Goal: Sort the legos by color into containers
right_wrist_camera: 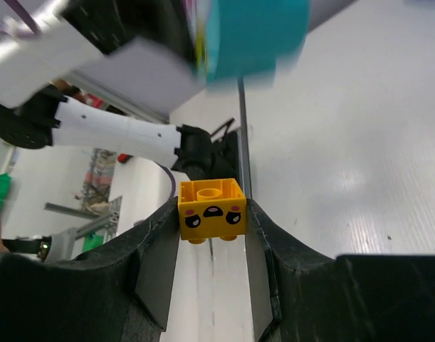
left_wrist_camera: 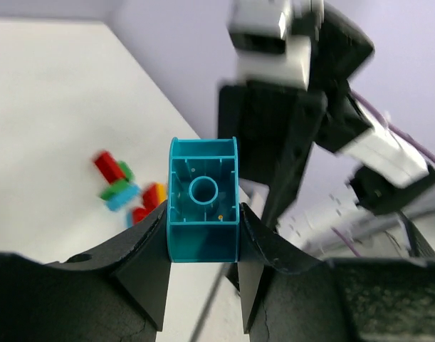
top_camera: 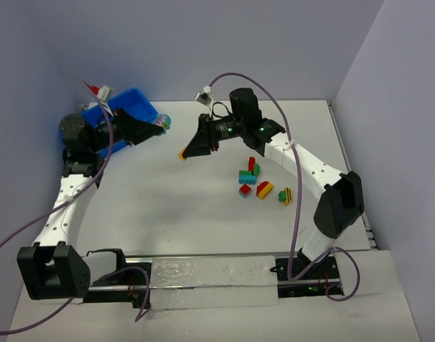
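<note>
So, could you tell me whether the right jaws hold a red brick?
No, the right jaws clamp a yellow brick with a printed face.

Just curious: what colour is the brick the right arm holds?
Yellow brick with a black face print; best seen in the right wrist view.

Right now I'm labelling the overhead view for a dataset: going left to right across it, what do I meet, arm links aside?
Blue bin → left gripper, shut on a teal brick → right gripper, shut on a yellow brick → cluster of loose bricks → yellow-black striped brick.
</note>
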Controlling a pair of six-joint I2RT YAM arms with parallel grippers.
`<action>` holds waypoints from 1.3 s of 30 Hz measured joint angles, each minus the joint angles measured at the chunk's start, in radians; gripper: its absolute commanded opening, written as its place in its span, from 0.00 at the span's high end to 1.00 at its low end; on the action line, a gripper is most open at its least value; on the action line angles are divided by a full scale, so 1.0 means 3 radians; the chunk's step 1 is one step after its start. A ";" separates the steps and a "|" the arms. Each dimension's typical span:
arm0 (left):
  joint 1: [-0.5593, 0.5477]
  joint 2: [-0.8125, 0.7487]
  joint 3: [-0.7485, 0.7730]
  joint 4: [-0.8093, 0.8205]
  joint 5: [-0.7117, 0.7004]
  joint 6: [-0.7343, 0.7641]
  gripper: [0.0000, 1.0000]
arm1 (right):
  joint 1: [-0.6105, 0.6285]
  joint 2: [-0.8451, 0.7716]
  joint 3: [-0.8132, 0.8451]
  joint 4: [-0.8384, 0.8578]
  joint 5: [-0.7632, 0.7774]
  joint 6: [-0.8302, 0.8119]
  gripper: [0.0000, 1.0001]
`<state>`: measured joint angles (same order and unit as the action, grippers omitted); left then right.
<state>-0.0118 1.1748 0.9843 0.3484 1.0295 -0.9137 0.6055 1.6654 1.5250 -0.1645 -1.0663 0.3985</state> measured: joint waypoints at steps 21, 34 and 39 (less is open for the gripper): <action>0.0646 0.0199 0.0868 -0.2385 -0.2611 0.2445 1.00 | -0.0179 -0.0506 -0.0346 -0.0915 0.2669 -0.1490 1.00; 0.1116 0.1462 0.1696 -0.2502 -0.3005 0.2305 1.00 | -0.0228 -0.0385 -0.0428 -0.0356 0.3103 -0.1461 1.00; 0.1120 0.1794 0.1898 -0.2514 -0.3180 0.2276 1.00 | -0.0279 -0.0382 -0.0427 -0.0267 0.3253 -0.1317 1.00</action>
<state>0.3243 1.7131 1.5535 -0.4057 0.0755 -0.2310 0.5217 1.5508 1.3970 -0.2445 -0.0905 0.0034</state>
